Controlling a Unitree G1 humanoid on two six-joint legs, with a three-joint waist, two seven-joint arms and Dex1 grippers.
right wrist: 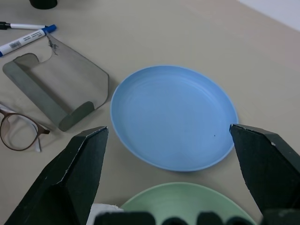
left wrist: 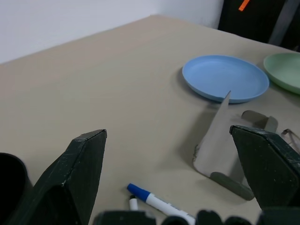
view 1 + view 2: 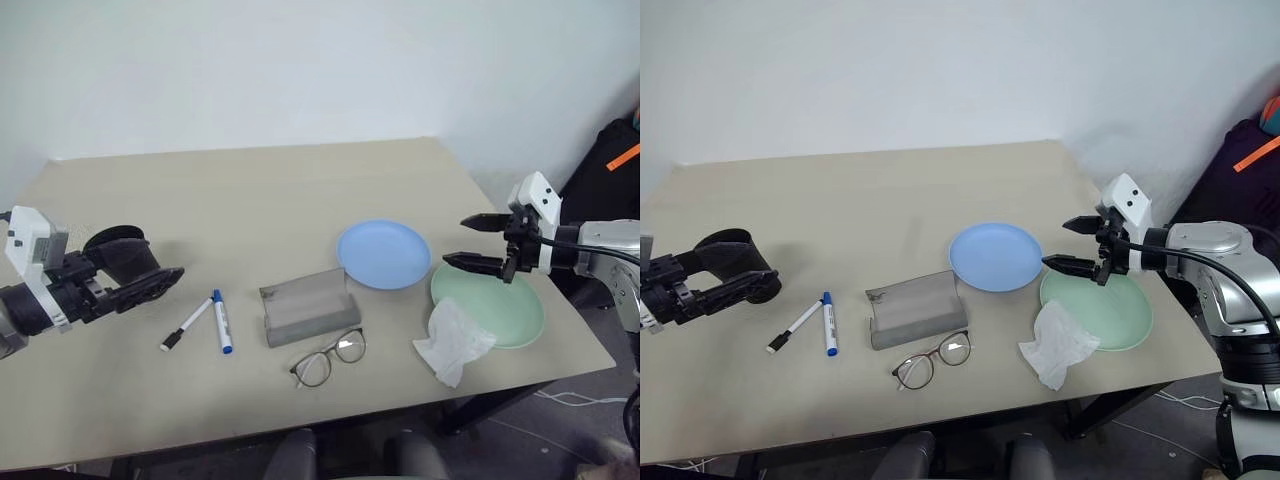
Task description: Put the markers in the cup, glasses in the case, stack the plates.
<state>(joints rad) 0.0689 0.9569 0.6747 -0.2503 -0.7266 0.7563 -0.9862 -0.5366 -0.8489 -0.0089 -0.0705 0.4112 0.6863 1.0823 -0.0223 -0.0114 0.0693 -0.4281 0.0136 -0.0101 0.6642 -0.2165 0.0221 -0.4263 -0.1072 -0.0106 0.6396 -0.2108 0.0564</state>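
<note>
Both the left gripper and right gripper stand wide apart, holding nothing. The right hangs over the green plate, beside the blue plate. Both plates lie flat, unstacked.

Beige table against plain white wall.

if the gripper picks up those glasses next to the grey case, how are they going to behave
The glasses look thin-wired, so probably light and easily bent by a hard squeeze. The lenses could be slippery; the frame seems a safer hold. The temples appear folded, but they may swing when lifted.
</note>
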